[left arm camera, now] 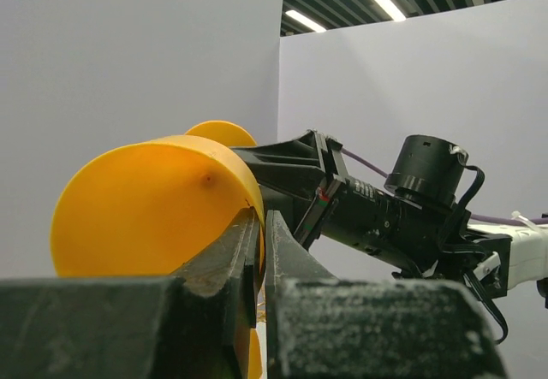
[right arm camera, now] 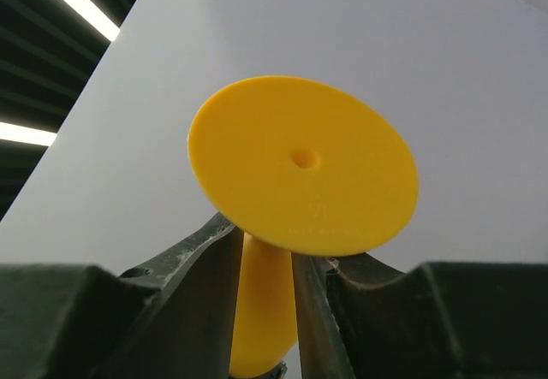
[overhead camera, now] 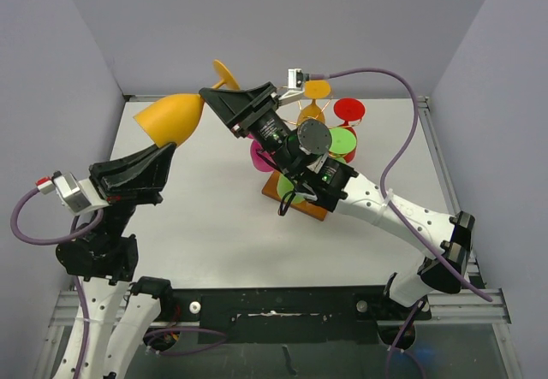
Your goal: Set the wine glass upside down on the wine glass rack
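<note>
Orange plastic is what both my grippers are busy with: from the top view the wine glass (overhead camera: 171,115) lies on its side in the air over the left of the table (overhead camera: 205,216), well apart from the wine glass rack (overhead camera: 315,210), which stands right of centre with other glasses (overhead camera: 348,109) already hanging on it foot up. My left gripper (overhead camera: 167,146) pinches the rim of the bowl, while my right gripper (overhead camera: 208,93) reaches across to the far end, by the foot (overhead camera: 225,75). I judge this to be a hand-over: a hold on the bowl rim cannot hang the glass, whereas a hold on the stem lets it be turned bowl down and its foot slid onto a wire arm. From my left wrist, the bowl (left arm camera: 145,208) fills the left of the picture and its thin wall is clamped between my nearly closed fingers (left arm camera: 231,251), so that gripper is clenched on the glass. From my right wrist, the stem (right arm camera: 265,302) stands between my fingers, which are still closing on it from both sides just under the foot, so I take it as not yet grasped there. Faint raised marks sit below the dimple in the foot; I cannot read them, and no other writing shows.
</note>
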Robot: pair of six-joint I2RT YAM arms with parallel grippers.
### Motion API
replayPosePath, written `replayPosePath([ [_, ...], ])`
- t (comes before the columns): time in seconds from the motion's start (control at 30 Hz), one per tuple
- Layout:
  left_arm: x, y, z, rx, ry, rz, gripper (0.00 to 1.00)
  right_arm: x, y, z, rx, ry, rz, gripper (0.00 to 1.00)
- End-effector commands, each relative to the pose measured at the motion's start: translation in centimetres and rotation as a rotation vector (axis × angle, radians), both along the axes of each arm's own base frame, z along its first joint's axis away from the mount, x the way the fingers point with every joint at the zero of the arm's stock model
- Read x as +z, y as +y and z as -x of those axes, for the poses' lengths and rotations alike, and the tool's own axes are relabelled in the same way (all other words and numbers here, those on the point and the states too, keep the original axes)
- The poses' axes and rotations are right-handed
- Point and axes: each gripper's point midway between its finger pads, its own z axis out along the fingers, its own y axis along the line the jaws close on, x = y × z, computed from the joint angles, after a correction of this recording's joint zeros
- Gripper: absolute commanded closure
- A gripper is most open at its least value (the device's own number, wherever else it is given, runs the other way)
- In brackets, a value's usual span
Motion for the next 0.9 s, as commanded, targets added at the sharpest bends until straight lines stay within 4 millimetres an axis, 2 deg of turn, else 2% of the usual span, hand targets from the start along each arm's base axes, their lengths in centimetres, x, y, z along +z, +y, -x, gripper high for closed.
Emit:
replayPosePath([
  [0.0,0.3,-0.6,2.0,-0.048,-0.059,-0.025,1.0,3.1,-1.4,0.3,0.015,-0.056,-0.125,0.71],
  [0.07,0.1,-0.8,2.1,-0.058,-0.06,-0.038,1.0,3.2,-1.3,0.4,0.02,-0.066,-0.137,0.72],
  [0.37,-0.8,-0.5,1.7,-0.05,-0.016,-0.026,0.99,3.5,-2.2,0.1,-0.033,-0.123,-0.14,0.98],
  [0.47,-1.2,0.1,1.1,-0.013,0.029,-0.001,0.85,4.0,-3.0,0.0,-0.062,-0.182,-0.135,1.0],
  [0.6,-2.0,1.8,-0.5,0.088,0.159,0.057,0.72,5.0,-4.4,0.6,-0.13,-0.314,-0.102,1.0],
  [0.73,-3.3,3.8,-1.6,0.185,0.307,0.12,0.63,5.5,-5.0,1.4,-0.184,-0.475,-0.021,1.0],
  [0.87,-4.1,5.7,-1.1,0.26,0.447,0.181,0.6,5.1,-4.5,2.2,-0.204,-0.626,0.098,1.0],
])
